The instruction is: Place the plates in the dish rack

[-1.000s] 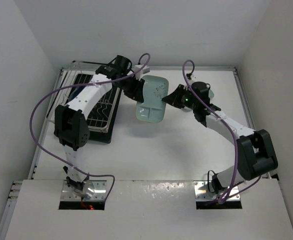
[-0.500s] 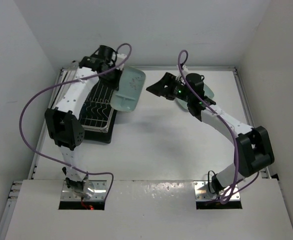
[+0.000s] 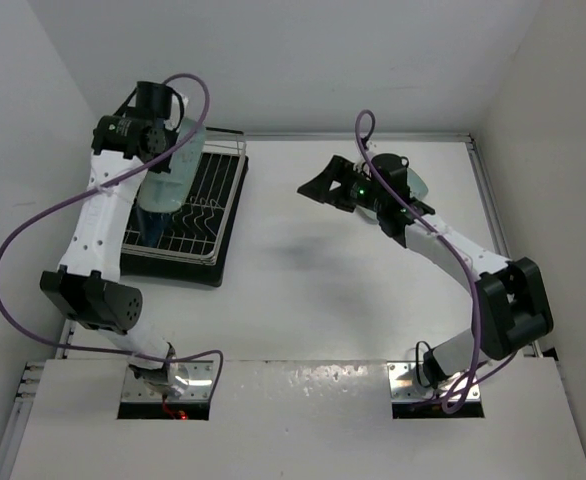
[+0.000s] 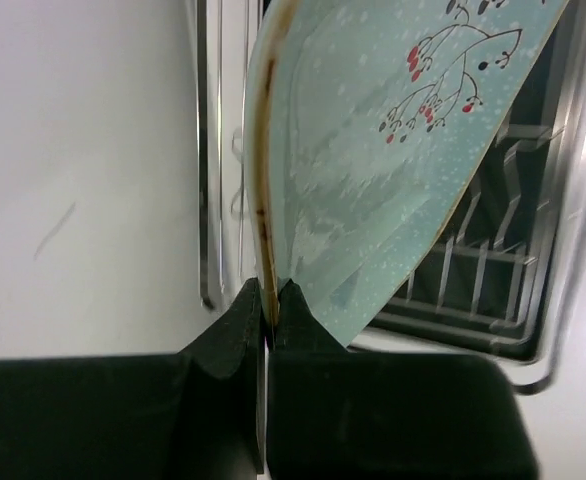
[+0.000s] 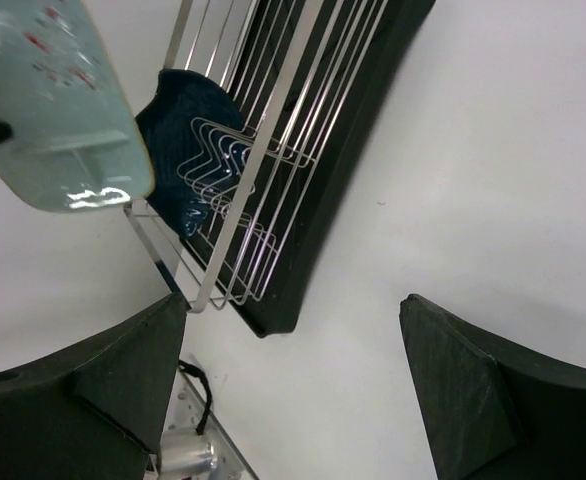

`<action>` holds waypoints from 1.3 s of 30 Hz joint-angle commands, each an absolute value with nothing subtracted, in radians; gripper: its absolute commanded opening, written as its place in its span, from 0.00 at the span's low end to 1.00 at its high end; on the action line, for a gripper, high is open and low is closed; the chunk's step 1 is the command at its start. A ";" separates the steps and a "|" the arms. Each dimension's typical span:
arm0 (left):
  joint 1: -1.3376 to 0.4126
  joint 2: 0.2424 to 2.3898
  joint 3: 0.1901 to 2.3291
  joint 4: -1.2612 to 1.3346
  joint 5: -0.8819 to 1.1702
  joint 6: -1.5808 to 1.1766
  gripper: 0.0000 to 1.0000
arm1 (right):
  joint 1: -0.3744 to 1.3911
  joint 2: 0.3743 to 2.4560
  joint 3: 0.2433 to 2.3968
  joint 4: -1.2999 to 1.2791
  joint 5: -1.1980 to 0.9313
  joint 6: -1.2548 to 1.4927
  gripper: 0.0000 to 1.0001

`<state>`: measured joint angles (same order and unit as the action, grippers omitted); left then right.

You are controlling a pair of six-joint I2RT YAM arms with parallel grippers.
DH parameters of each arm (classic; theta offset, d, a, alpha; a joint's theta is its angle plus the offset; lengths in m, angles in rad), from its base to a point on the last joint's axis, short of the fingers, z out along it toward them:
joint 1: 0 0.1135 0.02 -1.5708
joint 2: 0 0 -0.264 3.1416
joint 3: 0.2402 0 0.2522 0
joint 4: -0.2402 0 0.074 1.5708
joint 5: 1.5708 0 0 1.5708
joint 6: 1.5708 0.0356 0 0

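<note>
Mint plate over rack, upper left of the top view; the slotting step is in hand.
Left gripper (image 4: 270, 300) pinches the mint-green plate (image 4: 373, 170) by its rim, on edge above the dish rack (image 3: 229, 192). Next move, likely: lower it between prongs, clear of the dark blue plate (image 5: 178, 125). Right gripper (image 5: 293, 345) spread, empty. Right wrist view shows the blue plate racked; left wrist view shows the pinch.
</note>
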<state>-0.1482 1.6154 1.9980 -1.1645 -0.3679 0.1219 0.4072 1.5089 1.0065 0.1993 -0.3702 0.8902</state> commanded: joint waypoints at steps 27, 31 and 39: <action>-0.123 1.646 1.689 -1.017 -0.707 0.067 0.00 | 0.371 1.424 0.965 0.150 -0.333 0.850 0.87; -0.123 1.667 1.669 -1.008 -0.761 0.046 0.00 | 0.367 1.414 0.963 0.137 -0.334 0.841 0.87; -0.123 1.677 1.678 -1.008 -0.871 -0.064 0.00 | 0.358 1.402 0.950 0.133 -0.324 0.839 0.87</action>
